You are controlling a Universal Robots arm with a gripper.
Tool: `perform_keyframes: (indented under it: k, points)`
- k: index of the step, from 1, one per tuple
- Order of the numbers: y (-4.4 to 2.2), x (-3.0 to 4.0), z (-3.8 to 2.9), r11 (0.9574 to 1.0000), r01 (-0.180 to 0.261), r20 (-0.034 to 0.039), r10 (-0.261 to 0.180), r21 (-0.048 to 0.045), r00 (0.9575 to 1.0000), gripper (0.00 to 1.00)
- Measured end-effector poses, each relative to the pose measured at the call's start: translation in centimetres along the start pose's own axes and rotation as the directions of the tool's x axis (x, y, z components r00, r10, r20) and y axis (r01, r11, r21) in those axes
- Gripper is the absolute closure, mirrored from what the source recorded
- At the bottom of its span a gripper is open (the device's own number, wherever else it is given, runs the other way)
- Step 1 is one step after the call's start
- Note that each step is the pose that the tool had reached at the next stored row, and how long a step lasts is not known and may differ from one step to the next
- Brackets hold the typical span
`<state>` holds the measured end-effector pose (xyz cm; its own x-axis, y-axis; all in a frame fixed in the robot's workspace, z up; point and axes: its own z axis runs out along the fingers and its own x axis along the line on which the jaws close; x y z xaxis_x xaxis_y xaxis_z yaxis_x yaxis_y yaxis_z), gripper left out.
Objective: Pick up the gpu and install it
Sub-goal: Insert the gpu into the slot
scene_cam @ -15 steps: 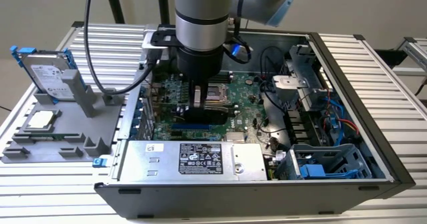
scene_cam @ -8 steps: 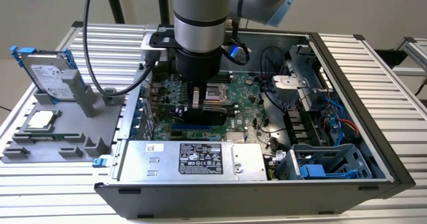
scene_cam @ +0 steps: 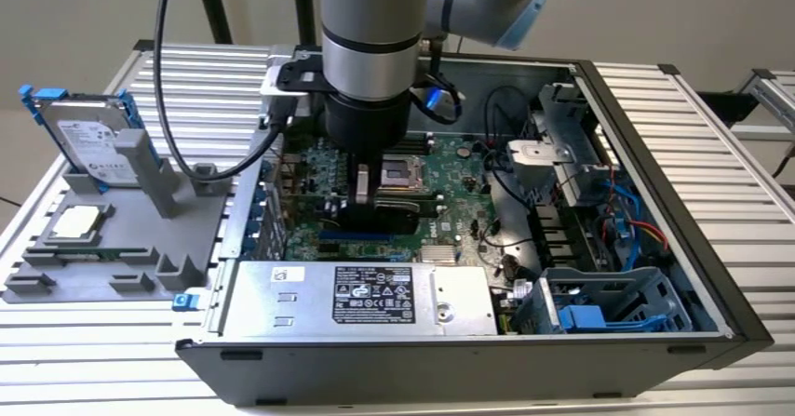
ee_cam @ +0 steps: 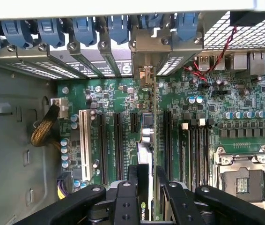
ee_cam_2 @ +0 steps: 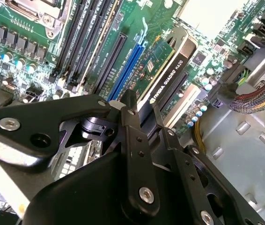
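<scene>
The gpu [ee_cam_2: 169,70] stands on edge between my fingers, its green board on one face and its black shroud on the other. My gripper [ee_cam_2: 144,117] is shut on its upper edge. It sits low over the motherboard [scene_cam: 463,202], beside the blue slot [ee_cam_2: 128,63] and in line with the black expansion slots. In the first wrist view the gpu [ee_cam: 145,154] shows edge-on, running from my gripper [ee_cam: 147,177] toward the rear bracket openings. In the exterior view my gripper [scene_cam: 370,207] reaches down into the open case with the gpu [scene_cam: 395,217] under it. Whether the card is fully seated is hidden.
The open computer case [scene_cam: 646,155] lies on a slatted table. A power supply [scene_cam: 360,295] fills its near side and a blue drive cage [scene_cam: 609,309] its near corner. The CPU socket [scene_cam: 404,169] is beside my gripper. On a grey rack at the exterior view's left are a hard drive [scene_cam: 93,141] and a CPU chip [scene_cam: 77,221]. Braided cables [ee_cam_2: 259,96] run nearby.
</scene>
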<state>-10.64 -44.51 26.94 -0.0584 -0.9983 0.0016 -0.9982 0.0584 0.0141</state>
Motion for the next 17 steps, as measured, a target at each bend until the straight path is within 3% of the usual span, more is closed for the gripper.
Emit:
perform_keyframes:
  k: [5, 17]
  points:
    - [0.00, -0.01, 0.16, 1.0000, 0.000, -0.0001, 0.000, -0.0047, 1.0000, 1.00]
    - [0.01, -0.12, 0.38, 1.0000, 0.000, 0.0000, 0.000, -0.0051, 1.0000, 1.00]
